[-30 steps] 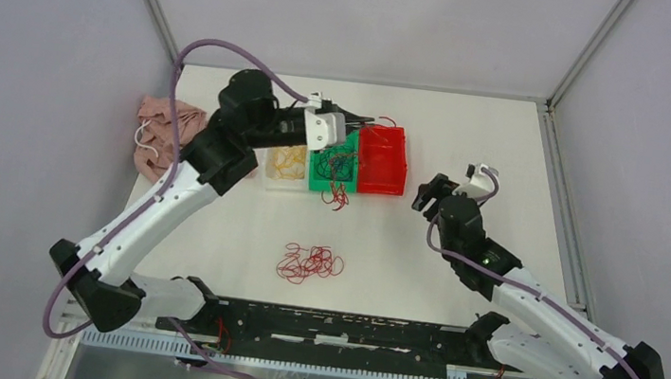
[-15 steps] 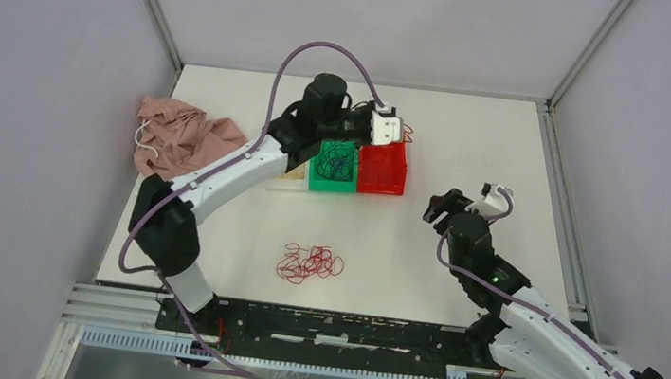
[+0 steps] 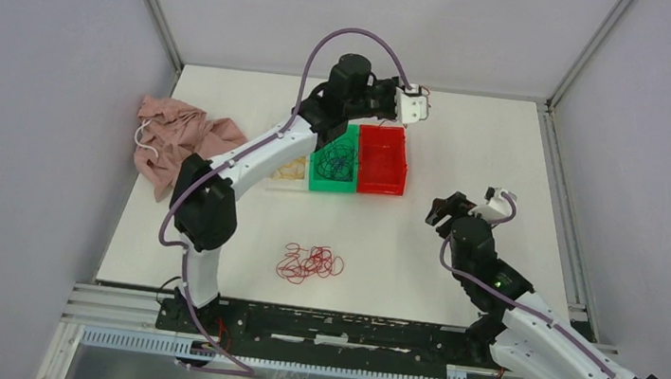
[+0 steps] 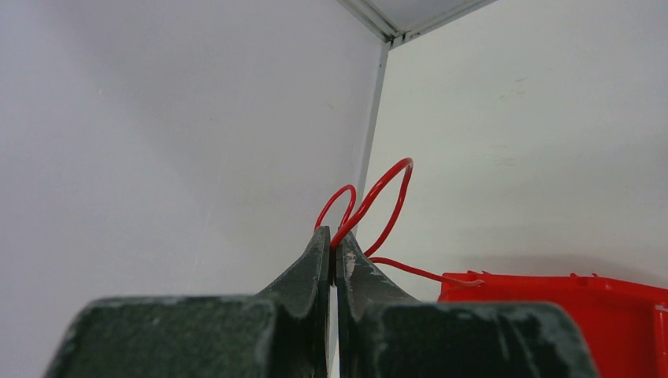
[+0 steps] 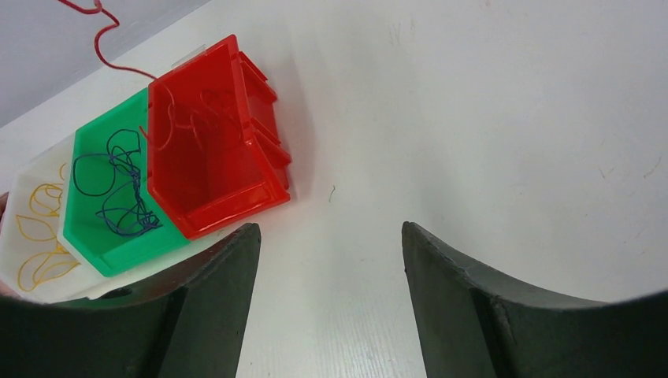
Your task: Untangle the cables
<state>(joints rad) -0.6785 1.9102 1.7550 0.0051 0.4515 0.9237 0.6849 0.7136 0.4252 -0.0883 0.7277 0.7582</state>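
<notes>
White tabletop (image 3: pixel 470 148), with grey walls on three sides. Nearest the arm bases, a loose heap of red cables (image 3: pixel 309 263) lies on the bare table, well apart from both grippers. Farther in and to the right, the right gripper (image 5: pixel 328 232) hovers over the table with its jaws spread wide and nothing between them. It faces the bins without touching them.

Past the heap, three bins stand side by side and touching. A white bin (image 5: pixel 55 287) has yellow cables (image 5: pixel 35 228) inside, and a green bin (image 5: pixel 118 256) holds a tangle of dark cables (image 5: pixel 118 189). A red bin (image 5: pixel 228 205) has a few thin red strands (image 5: pixel 169 130) in it — hard to make out against the plastic. A pink cloth (image 3: pixel 176 133) sits crumpled at the table's left edge.

Farthest back, the left arm reaches over the bins, and the left gripper (image 4: pixel 334 244) is raised beyond the red bin's far end, near the back wall. Its jaws are pinched together on a single red cable (image 4: pixel 391 197) — two small loops stick up above the fingertips, and one loose end trails down to the red bin's rim.
</notes>
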